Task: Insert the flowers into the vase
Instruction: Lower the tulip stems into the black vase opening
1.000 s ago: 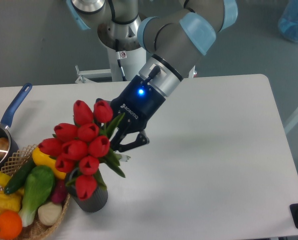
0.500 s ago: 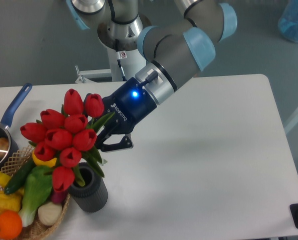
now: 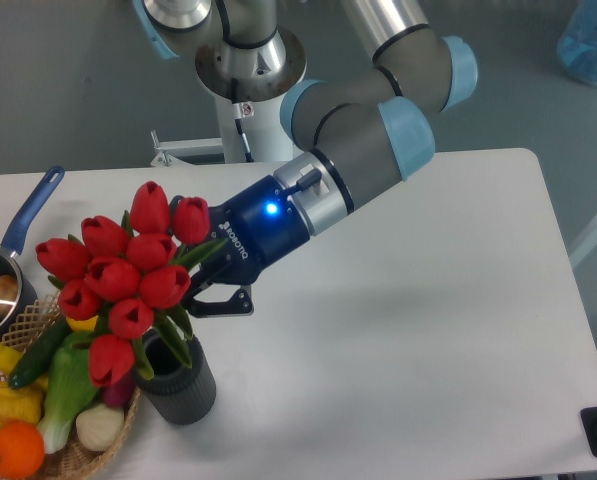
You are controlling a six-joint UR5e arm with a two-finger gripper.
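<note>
A UR5e arm reaches down over a white table (image 3: 408, 330), its gripper (image 3: 206, 283) clamped on the leafy stems of the flowers (image 3: 123, 278), fingers drawn in around the bunch. The red tulip heads lean out to the left, over a wicker basket (image 3: 98, 450) of vegetables. The lower stems dip toward the mouth of the vase (image 3: 178, 383), which stands just beside the basket; whether they touch the rim is hard to tell. A blue-handled saucepan (image 3: 18, 240) sits at the table's left edge.
</note>
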